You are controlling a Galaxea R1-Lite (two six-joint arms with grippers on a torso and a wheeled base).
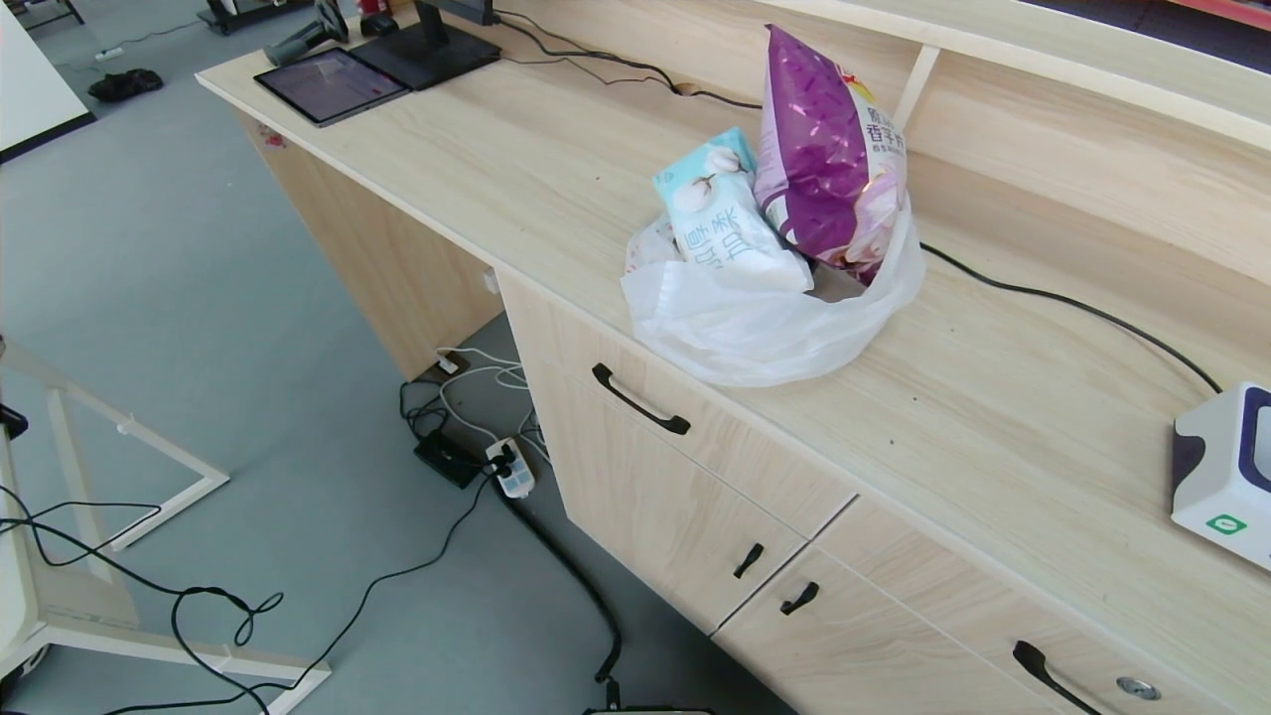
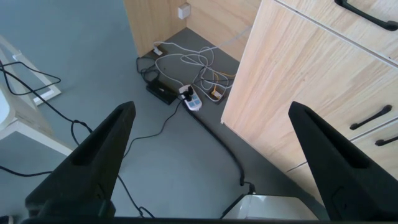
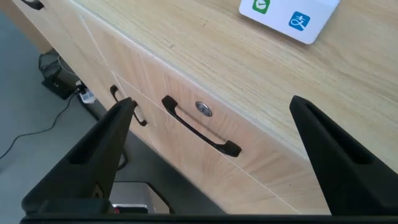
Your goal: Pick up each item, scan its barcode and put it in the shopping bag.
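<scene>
A white plastic shopping bag sits on the wooden counter. Inside it stand a purple snack bag and a white and teal tissue pack, both poking out of the top. A white scanner box rests at the counter's right end, also seen as the scanner box in the right wrist view. My left gripper hangs open over the floor beside the cabinet, holding nothing. My right gripper is open in front of the counter's drawer fronts, also holding nothing.
A tablet and a monitor base lie at the counter's far left end. A black cable runs along the counter to the right. Power strips and cables lie on the floor by the cabinet. Drawer handles face me.
</scene>
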